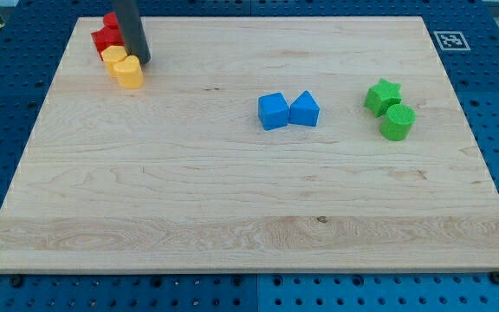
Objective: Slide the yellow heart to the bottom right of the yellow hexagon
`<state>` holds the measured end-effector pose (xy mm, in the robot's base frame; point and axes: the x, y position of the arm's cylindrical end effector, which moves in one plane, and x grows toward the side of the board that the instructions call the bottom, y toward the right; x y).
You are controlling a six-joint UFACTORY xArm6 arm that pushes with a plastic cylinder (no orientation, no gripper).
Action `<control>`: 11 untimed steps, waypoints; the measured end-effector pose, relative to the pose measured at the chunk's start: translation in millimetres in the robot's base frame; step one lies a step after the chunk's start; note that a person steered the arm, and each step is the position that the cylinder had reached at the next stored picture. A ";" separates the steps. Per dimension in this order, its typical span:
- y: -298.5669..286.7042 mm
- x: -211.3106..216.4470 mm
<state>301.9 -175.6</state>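
Observation:
The yellow heart (129,72) lies near the board's top left corner. The yellow hexagon (112,55) sits right against it, up and to the left, so the heart is at the hexagon's bottom right. My dark rod comes down from the view's top, and my tip (144,61) stands just right of the hexagon, at the heart's upper right edge. I cannot tell if the tip touches the heart. The rod hides part of the hexagon and of the red blocks behind it.
Two red blocks (104,36) sit above the hexagon at the board's top left edge. A blue cube (273,112) and a blue wedge-like block (304,109) lie side by side at centre. A green star (383,95) and a green cylinder (398,121) lie at right.

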 end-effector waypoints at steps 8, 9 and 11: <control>4.1 127.9; -43.7 111.0; -68.1 93.9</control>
